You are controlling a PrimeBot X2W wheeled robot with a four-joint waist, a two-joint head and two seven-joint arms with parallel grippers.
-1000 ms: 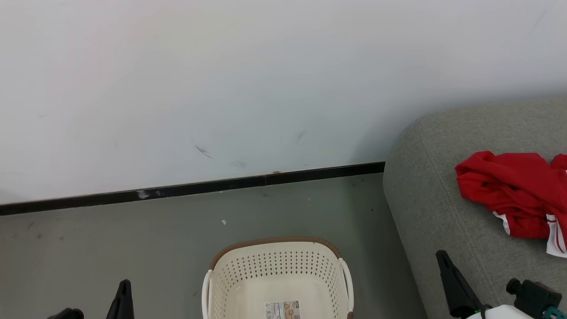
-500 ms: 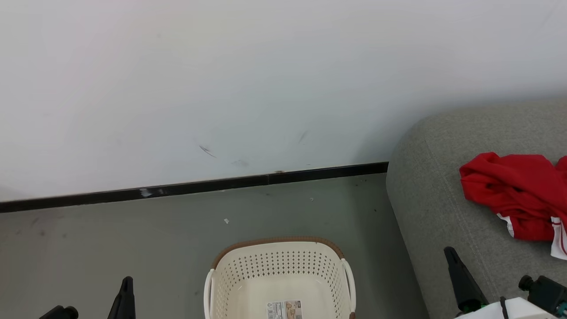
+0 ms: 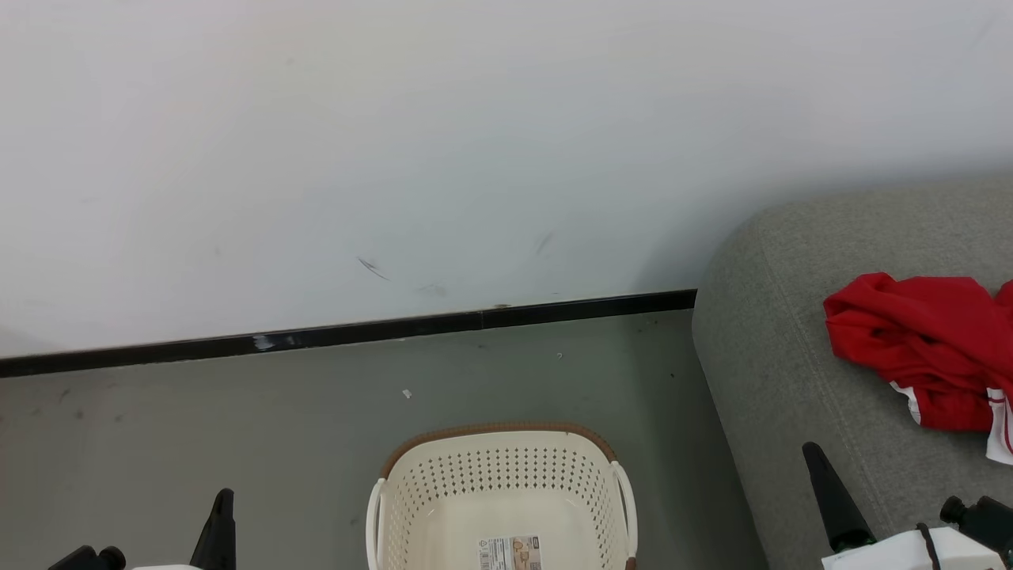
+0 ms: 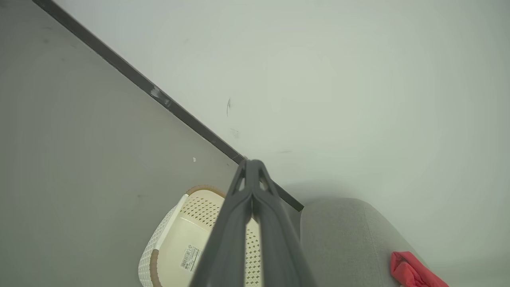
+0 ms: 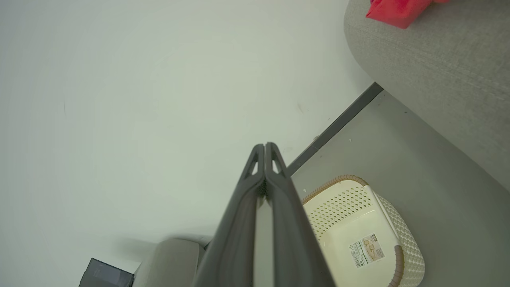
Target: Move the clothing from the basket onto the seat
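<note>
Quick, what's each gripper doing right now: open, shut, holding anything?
Left gripper: shut, holding nothing.
Right gripper: shut, holding nothing.

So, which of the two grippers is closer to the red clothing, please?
The right gripper, shown against the grey seat near the clothing; the left gripper is over floor, past the basket.

Cream-white laundry basket (image 3: 498, 475) with rows of small perforations and a brown woven-look rim (image 3: 497, 430), on a plain grey-green floor (image 3: 237, 427). Grey woven-fabric sofa (image 3: 775, 372) bearing bright red clothing (image 3: 918, 340) with white striped trim. Off-white wall (image 3: 396, 142), faintly scuffed, edged by a black skirting board (image 3: 356, 332).
</note>
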